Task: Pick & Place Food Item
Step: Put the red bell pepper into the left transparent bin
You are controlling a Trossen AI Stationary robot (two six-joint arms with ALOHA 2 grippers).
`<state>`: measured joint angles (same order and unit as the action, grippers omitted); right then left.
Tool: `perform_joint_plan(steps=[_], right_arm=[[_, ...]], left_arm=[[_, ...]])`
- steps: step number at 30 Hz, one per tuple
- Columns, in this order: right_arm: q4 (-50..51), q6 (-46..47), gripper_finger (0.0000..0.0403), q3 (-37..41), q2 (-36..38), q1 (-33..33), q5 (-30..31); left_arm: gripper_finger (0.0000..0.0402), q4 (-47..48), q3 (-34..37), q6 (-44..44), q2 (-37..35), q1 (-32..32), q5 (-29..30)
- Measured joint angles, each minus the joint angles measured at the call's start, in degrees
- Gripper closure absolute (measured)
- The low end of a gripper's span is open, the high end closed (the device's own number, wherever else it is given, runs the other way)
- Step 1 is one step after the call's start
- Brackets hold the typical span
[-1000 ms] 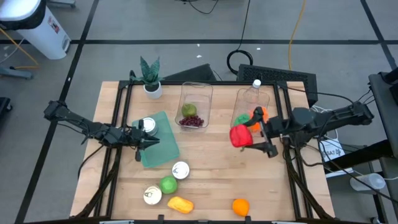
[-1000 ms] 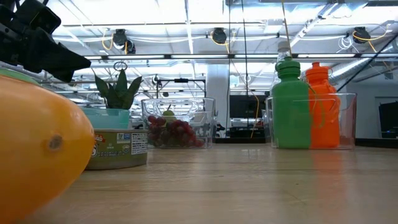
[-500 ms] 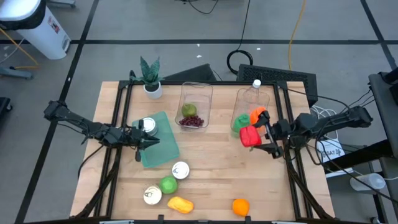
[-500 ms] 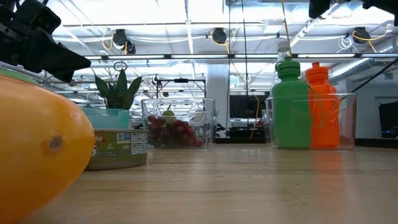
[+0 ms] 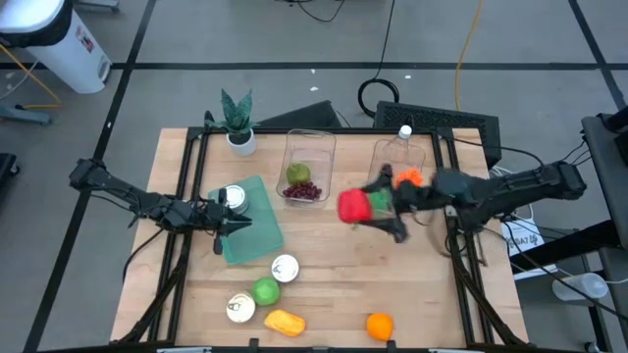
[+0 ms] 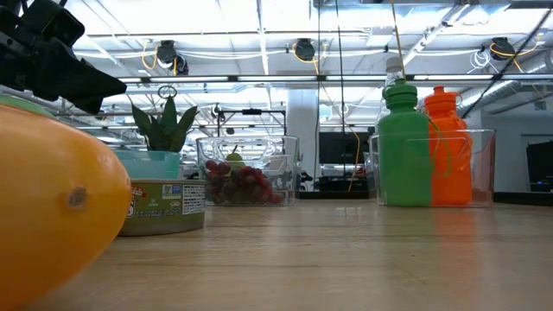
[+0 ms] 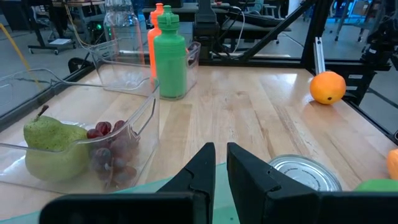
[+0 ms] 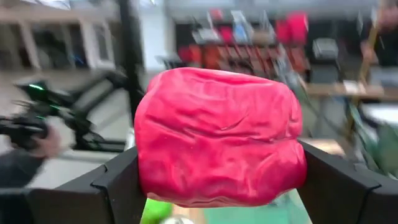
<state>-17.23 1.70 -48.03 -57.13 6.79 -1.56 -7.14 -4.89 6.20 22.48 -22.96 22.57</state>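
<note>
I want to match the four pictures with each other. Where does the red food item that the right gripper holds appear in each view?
High view: red food item in the right gripper, mid-table.
Low view: not in it.
Left wrist view: not in it.
Right wrist view: fills the centre, between the fingers.
Shared landmark: green bottle, also in the left wrist view.

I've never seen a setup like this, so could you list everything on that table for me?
Red bell pepper: one, held above mid-table.
Clear plastic bins: two, far side; one holds a green pear and dark red grapes, the other bottles.
Potted green plant: one, far left corner.
Teal plastic bin: one, left.
Tin cans: three, silver-topped, left and near.
Green lime, yellow mango, orange: one each, near edge.
Left gripper: shut, over teal bin.
Right gripper: gripping pepper.
</note>
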Motion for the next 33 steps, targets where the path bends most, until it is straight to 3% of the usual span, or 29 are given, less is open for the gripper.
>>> perform_joint_plan(steps=[6, 11, 20, 33], right_arm=[[17.5, 2.7, 0.0081, -17.1, -15.1, -8.8, 3.5], [25.4, 4.9, 0.0081, -25.7, -26.6, -16.3, 4.5], [26.5, 3.4, 0.0082, -27.5, -40.0, -21.7, 4.4], [26.6, 1.0, 0.0081, -27.4, -46.5, -22.9, 4.8]], left_arm=[[0.0352, -0.2, 0.0, 0.0, 0.0, 0.0, 0.0], [0.0352, -0.2, 0.0, 0.0, 0.0, 0.0, 0.0], [0.0352, -0.2, 0.0, -1.0, 0.0, 0.0, 0.0], [0.0352, -0.3, 0.0, -1.0, 0.0, 0.0, 0.0]])
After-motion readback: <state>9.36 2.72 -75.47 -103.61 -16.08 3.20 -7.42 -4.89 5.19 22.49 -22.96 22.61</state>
